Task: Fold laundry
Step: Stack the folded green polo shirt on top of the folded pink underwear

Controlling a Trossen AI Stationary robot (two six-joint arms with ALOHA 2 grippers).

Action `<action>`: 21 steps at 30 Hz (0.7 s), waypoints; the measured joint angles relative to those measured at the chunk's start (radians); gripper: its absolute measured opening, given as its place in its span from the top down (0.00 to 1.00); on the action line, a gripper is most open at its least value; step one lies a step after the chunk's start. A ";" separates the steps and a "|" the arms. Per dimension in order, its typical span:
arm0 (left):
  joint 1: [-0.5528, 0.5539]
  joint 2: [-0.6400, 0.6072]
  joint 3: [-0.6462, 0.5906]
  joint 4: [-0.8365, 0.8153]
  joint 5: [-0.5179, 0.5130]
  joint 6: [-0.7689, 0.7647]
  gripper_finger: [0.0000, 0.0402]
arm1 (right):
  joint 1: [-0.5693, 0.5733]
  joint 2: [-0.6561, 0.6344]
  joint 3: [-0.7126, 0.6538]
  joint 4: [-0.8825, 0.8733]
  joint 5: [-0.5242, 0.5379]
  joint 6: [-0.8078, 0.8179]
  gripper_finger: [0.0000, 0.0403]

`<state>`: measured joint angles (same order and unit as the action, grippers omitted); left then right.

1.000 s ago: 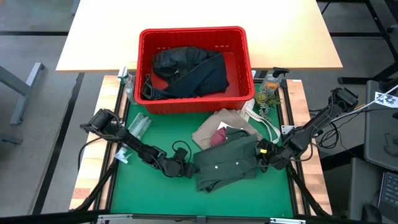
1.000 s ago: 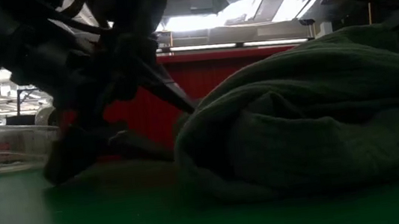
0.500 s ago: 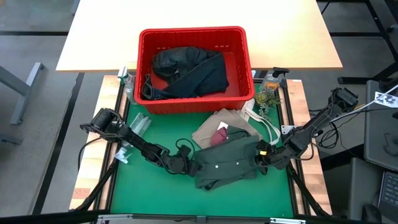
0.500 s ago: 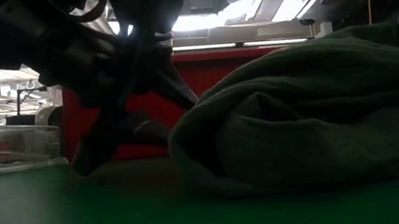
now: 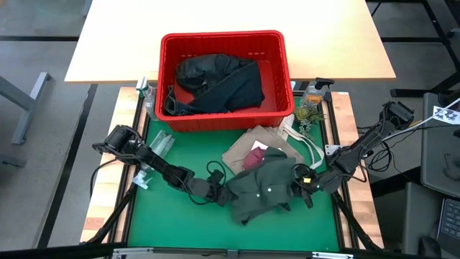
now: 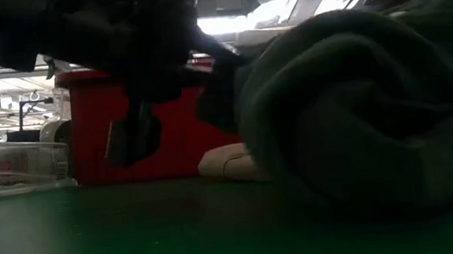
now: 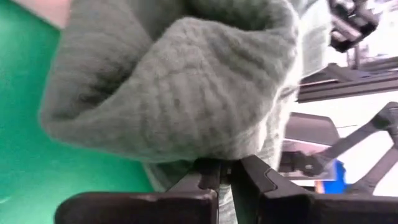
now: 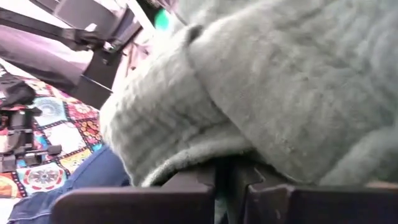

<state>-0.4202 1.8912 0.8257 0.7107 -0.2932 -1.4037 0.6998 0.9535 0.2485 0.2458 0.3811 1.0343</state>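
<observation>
Both grippers have just closed on the green shirt [image 5: 262,188], one at each end. A second ago their fingers stood apart beside the cloth; now the left gripper [image 5: 220,194] is pinched shut on the shirt's left edge and the right gripper [image 5: 305,182] on its right edge. In each wrist view the ribbed fabric bulges over fingers pressed together on it.

The shirt itself has changed shape. It lay flatter and wider on the green mat [image 5: 165,223]; now it is bunched and drawn up between the two grips, and in the low view its near side stands higher.

Just beyond it lie the tan top [image 5: 248,144] and a maroon piece [image 5: 253,157], partly under the shirt. Farther back, dark garments [image 5: 215,83] fill the red basket [image 5: 223,122].

With both ends held, the shirt looks ready to be lifted clear and spread for folding.
</observation>
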 joint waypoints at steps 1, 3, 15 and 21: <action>0.000 0.000 0.000 0.021 0.000 0.000 0.98 | 0.000 0.000 0.000 0.016 0.001 -0.018 0.99; 0.000 0.000 0.000 0.061 -0.001 0.001 0.98 | 0.000 0.000 0.000 0.048 0.010 -0.047 0.99; 0.005 0.000 0.089 0.160 -0.001 0.099 0.98 | -0.043 -0.003 0.001 0.250 0.053 -0.185 0.99; 0.030 -0.001 0.185 0.127 0.043 0.193 0.98 | -0.116 -0.003 0.002 0.365 -0.025 -0.261 0.99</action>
<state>-0.3903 1.8904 1.0108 0.8379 -0.2497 -1.2110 0.5841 0.9504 0.2509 0.6106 0.3566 0.7730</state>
